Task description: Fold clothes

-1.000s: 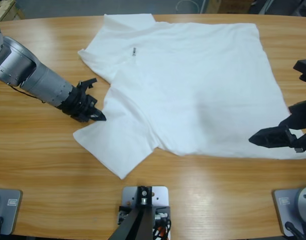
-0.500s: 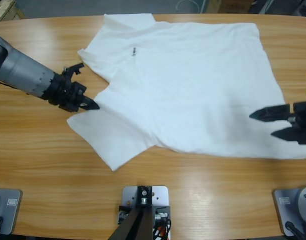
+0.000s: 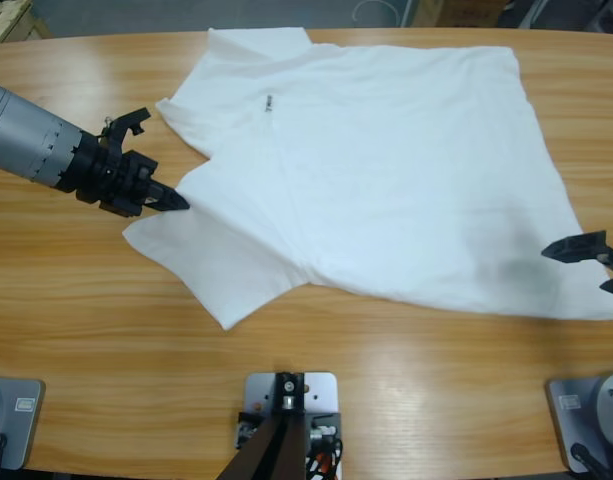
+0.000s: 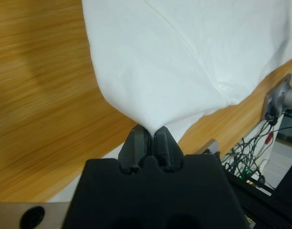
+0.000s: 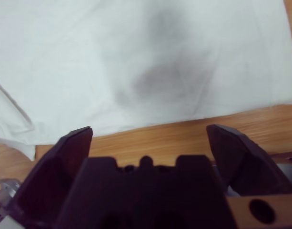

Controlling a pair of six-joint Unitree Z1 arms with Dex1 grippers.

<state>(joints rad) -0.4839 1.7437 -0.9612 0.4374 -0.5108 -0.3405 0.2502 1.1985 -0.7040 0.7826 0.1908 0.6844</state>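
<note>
White T-shirt [image 3: 386, 180] lying mostly flat on counter [image 3: 76, 290], tiny dark logo showing. Left tool [image 3: 171, 201] pinching sleeve edge tight. Right tool [image 3: 596, 265] gaping wide, gripping nothing, hovering over hem.

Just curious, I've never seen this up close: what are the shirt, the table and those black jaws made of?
The shirt looks like soft matte white cloth, probably cotton knit: it drapes, creases and shows stitched seams. The table looks like wood or a wood-look laminate, with streaky grain and a slight sheen. The left gripper and right gripper have dull black jaws, likely plastic or rubber; I can't tell which.
</note>
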